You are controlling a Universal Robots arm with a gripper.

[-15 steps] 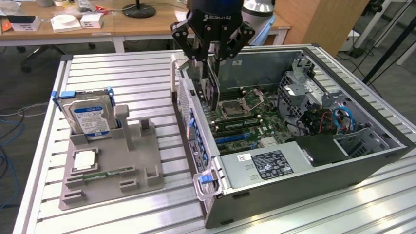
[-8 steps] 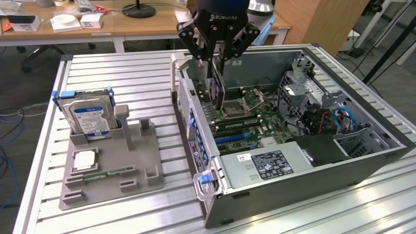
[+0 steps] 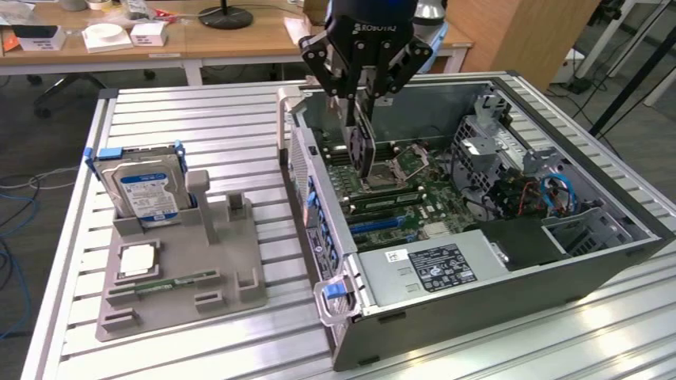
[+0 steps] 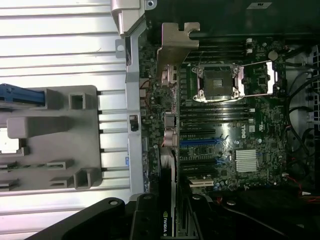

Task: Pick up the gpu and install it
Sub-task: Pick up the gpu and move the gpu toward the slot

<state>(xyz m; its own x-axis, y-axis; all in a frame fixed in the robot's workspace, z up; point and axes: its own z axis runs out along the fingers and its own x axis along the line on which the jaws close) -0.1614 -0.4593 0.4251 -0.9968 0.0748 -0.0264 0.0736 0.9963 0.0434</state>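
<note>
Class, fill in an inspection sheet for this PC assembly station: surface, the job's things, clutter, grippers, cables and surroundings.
Surface: slatted metal table carrying a grey fixture tray and an open computer case.
Job's things: gpu held upright over the motherboard inside the case; whether it touches the board cannot be told.
Clutter: hard drive standing in the tray; memory stick lying in it.
Grippers: gripper shut on the gpu's upper edge.
Cables: blue cable inside the case; loose cables on the floor at the exterior view's left.
Surroundings: wooden desk behind the table.
</note>
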